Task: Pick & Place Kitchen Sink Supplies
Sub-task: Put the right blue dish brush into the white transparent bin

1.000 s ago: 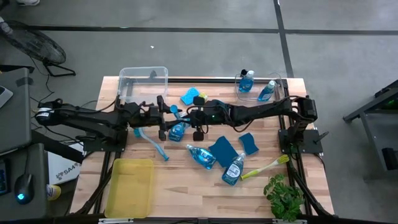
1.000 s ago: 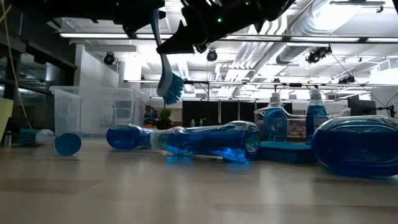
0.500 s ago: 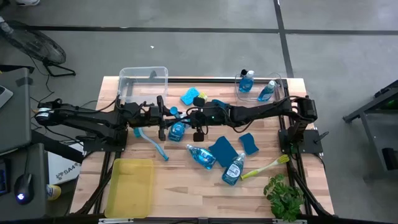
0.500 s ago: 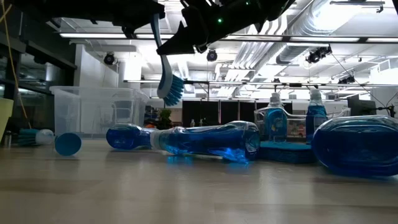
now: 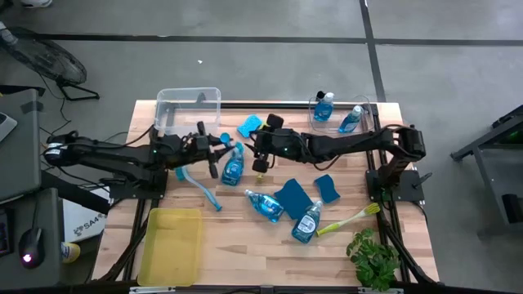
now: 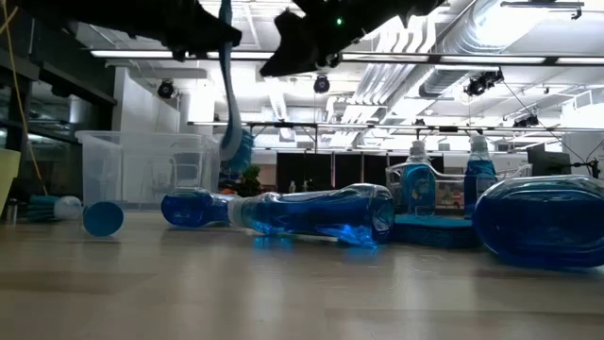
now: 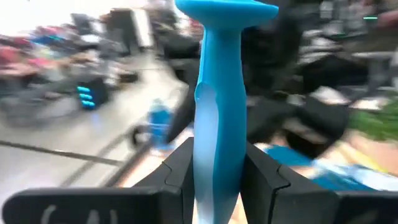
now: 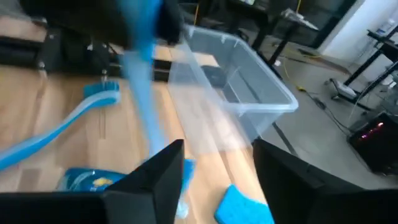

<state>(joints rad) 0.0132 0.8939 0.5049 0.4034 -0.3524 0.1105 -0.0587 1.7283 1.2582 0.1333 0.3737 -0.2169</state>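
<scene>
currently we log a blue dish brush pinched by its handle in the left pincer, held above the middle of the tabletop, bristle head hanging down in the low view. the right pincer hovers just beside it with its fingers spread and holding nothing. we list a second blue brush lying flat on the wood near the left arm. soap bottles on their sides: one under the two pincers, two more nearer the front. two blue sponges lie beside them, another farther back. a yellow-green brush sits toward the right edge. two bottles stand in a clear bin.
</scene>
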